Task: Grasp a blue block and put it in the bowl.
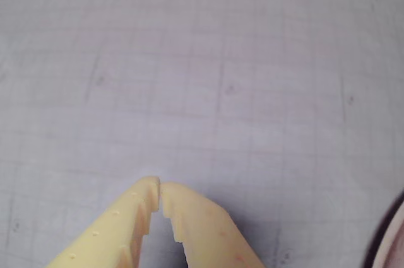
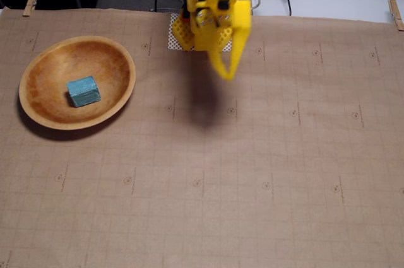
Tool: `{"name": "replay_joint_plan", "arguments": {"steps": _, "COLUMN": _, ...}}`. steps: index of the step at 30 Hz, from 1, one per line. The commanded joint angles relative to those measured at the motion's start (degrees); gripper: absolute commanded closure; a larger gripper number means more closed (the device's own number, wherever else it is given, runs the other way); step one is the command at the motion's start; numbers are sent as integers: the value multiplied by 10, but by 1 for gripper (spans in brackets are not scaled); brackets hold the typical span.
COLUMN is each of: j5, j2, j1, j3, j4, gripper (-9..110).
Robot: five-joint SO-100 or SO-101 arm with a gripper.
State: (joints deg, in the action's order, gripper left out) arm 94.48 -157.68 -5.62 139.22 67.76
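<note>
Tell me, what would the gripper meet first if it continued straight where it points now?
Probably only the bare gridded mat: the shut gripper points at it, and the bowl sits off to the side.

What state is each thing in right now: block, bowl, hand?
blue block: lying inside the bowl, free of the hand.
bowl: upright on the paper-covered table, holding the block.
hand: shut, fingertips together, holding nothing, raised over bare table to the right of the bowl in the fixed view.
</note>
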Motion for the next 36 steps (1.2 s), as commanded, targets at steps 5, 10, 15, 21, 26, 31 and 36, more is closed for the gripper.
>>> {"name": "replay_joint_plan", "arguments": {"steps": 5, "j5": -15, "j2": -6, "j1": 53, "j3": 93, "j4": -8, "gripper": 104}}
{"name": "replay_joint_plan", "arguments": {"steps": 10, "j5": -15, "j2": -6, "j1": 78, "j3": 156, "j4": -19, "gripper": 104}}
{"name": "replay_joint_plan", "arguments": {"steps": 15, "j5": -16, "j2": -7, "j1": 70, "j3": 221, "j4": -85, "gripper": 104}}
{"name": "replay_joint_plan", "arguments": {"steps": 21, "j5": -16, "j2": -116, "j1": 65, "j3": 289, "j4": -102, "gripper": 104}}
{"name": "replay_joint_plan", "arguments": {"steps": 26, "j5": -16, "j2": -218, "j1": 64, "j3": 358, "j4": -102, "gripper": 104}}
{"name": "replay_joint_plan", "arguments": {"steps": 31, "j5": -16, "j2": -273, "j1": 67, "j3": 406, "j4": -97, "gripper": 104}}
{"name": "replay_joint_plan", "arguments": {"steps": 36, "j5": -11, "j2": -325, "j1": 71, "j3": 404, "j4": -2, "gripper": 104}}
